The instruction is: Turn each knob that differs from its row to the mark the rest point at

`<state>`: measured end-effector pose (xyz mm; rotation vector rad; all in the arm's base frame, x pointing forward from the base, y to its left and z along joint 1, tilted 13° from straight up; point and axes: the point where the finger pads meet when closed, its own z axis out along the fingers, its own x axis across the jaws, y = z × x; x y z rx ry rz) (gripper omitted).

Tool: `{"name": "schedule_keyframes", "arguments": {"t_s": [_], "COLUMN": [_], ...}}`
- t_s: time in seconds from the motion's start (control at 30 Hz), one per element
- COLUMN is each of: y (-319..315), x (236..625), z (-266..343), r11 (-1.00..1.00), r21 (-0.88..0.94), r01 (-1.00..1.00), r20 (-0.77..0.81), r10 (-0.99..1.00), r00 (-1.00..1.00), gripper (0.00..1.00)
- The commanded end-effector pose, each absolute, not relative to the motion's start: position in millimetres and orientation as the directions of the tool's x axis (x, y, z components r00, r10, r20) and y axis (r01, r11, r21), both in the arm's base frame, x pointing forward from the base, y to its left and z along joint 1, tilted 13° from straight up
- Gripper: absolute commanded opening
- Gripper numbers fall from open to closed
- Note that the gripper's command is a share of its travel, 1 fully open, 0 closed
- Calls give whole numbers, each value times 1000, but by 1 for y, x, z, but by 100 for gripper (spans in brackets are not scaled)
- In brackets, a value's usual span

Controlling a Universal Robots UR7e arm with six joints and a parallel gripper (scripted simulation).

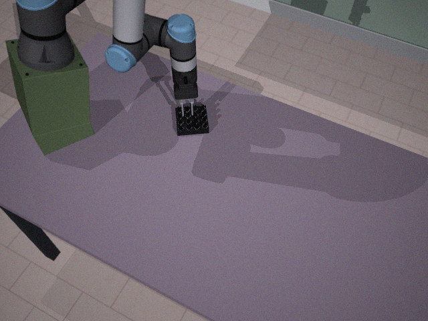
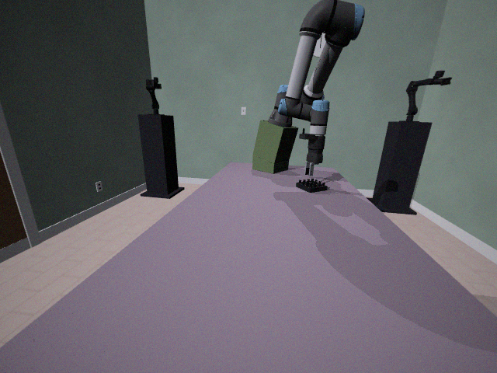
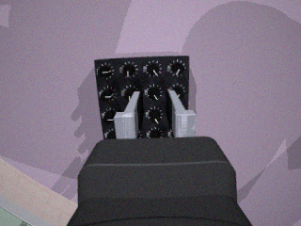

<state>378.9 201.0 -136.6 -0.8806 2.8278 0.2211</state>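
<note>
The black knob box (image 1: 193,132) (image 2: 311,189) (image 3: 100,81) stands on the table, with four lines of knobs. My gripper (image 1: 187,115) (image 2: 309,174) (image 3: 154,103) is open above it, with no knob held between its fingers. In the wrist view, the row name of the third column from the left cannot be read. Its top knob (image 3: 153,70), second knob (image 3: 154,92) and third knob (image 3: 155,115) have lines pointing down-right, the third's more steeply down. The fourth is partly hidden by the gripper body. Fingers cover parts of the neighbouring columns. The socket is not visible.
The green robot pedestal (image 1: 58,103) (image 2: 270,146) stands at the arm's base. The purple table (image 1: 221,249) (image 2: 200,280) carries broad arm shadows. Two dark pedestals (image 2: 156,156) (image 2: 403,169) with small black arms stand beyond the table's sides.
</note>
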Motion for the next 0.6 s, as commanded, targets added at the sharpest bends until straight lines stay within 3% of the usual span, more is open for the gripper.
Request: {"name": "schedule_keyframes", "arguments": {"t_s": [0.0,0.57], "y": [201,198], "x": [379,377], "z": [-136,-120], "r11": [814,814], "r21": [90,90], "r01": [-573,-573], "r20": [-207,-207], "r10": [-548,-548], "r00": [-811,-811], "gripper": [100,100]}}
